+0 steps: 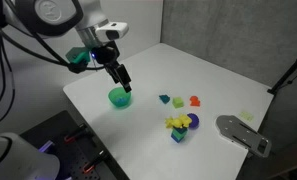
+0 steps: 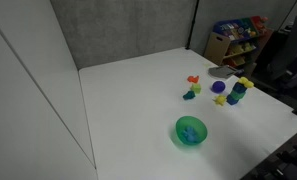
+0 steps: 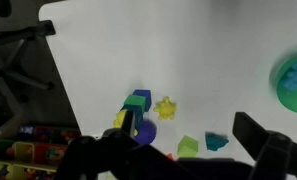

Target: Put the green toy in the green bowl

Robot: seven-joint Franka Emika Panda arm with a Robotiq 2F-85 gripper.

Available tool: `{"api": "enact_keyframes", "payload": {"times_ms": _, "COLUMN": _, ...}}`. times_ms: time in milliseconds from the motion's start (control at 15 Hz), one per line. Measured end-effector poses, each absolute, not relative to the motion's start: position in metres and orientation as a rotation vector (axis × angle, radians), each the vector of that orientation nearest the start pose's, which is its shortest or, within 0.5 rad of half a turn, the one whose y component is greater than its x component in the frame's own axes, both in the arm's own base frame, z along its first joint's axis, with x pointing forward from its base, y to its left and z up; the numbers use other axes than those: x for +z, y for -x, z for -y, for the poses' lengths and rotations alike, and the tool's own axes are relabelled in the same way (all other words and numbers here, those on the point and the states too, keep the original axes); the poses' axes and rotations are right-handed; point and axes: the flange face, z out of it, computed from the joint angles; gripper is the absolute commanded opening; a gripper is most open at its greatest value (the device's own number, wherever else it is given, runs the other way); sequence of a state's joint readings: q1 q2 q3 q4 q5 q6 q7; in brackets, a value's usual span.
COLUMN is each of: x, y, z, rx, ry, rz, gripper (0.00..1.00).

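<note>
We start with the white tabletop (image 1: 218, 80). The Panda arm (image 1: 48, 25) reaches in over the edge on the robot's side, and a flat grey object (image 1: 243, 133) lies out at a far corner, well apart from everything else. The green bowl (image 1: 119, 97) stands close to the robot-side edge. It has a blue toy piece in it. The yellow, purple and blue toy cluster (image 1: 180, 124) sits toward the middle of the table. The gripper (image 1: 122, 82) hangs well to the side of the bowl, and in the wrist view its fingers are spread wide with nothing between them. The green toy (image 3: 217, 141) lies on the tabletop near the middle, well apart from the bowl, so we judge that the pick is not yet made. The main risk is its neighbour: a yellow-green toy piece (image 3: 188, 146) lies just beside it, close enough that wide fingers could straddle both or close on the wrong one. A descent that is slightly off could also knock the green toy toward the orange-red piece (image 1: 195, 101) or the cluster. The toy is small and chunky, so a grip on one of its corners could let it twist out on the way over. The bowl looks light and stands near the edge, so a release onto its rim could tip it or push it off.
</note>
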State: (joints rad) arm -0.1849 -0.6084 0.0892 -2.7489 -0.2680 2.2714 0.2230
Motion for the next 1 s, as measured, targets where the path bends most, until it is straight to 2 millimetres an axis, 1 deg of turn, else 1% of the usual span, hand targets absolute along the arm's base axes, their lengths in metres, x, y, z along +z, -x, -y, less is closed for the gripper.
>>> {"api": "enact_keyframes", "payload": {"times_ms": 800, "x": 0.4075, "y": -0.3543, "z": 0.0423, "rx": -0.237, "ry": 3.380, "rz": -0.288, "gripper": 1.00}}
{"api": "enact_keyframes", "payload": {"times_ms": 1000, "x": 0.4041, "y": -0.3557, "z": 0.0373, "rx": -0.223, "ry": 3.372, "rz": -0.272, "gripper": 1.00}}
